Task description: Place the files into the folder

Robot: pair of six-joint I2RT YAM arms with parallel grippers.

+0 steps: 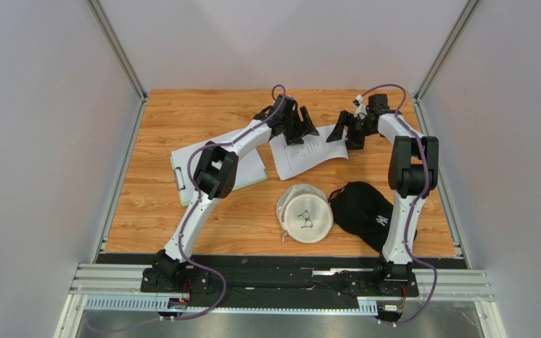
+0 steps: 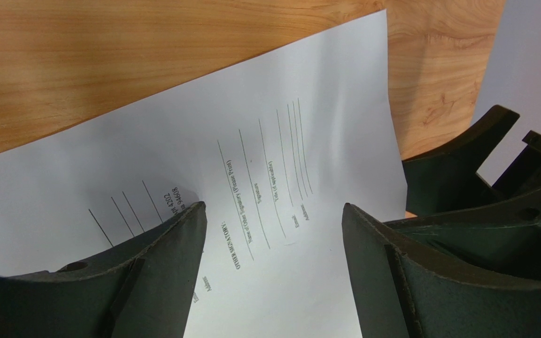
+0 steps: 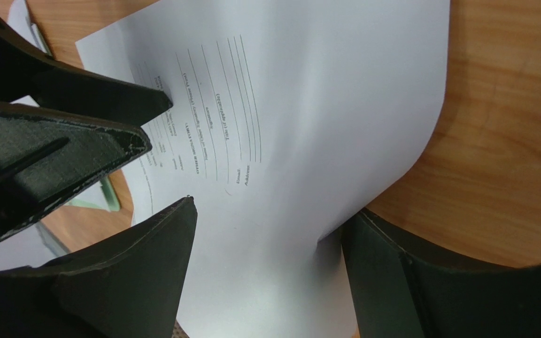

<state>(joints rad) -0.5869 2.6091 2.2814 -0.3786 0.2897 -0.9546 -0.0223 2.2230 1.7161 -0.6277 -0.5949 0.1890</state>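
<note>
One of the files, a white printed sheet (image 1: 307,153) (image 2: 252,134) (image 3: 301,105), lies on the wooden table at the back centre. My left gripper (image 1: 299,125) (image 2: 273,211) hovers open over its left part, both fingers above the print. My right gripper (image 1: 346,131) (image 3: 270,211) stands open over its right part. The sheet's edge bends up against the right-hand finger (image 3: 386,267). The folder (image 1: 181,177) (image 3: 109,199), a light-green clipboard, lies to the left under the left arm with another white sheet (image 1: 251,167) on it.
A cream hat (image 1: 306,213) with glasses on it and a black cap (image 1: 363,210) lie near the front of the table, right of centre. Metal frame posts and grey walls close in both sides and the back.
</note>
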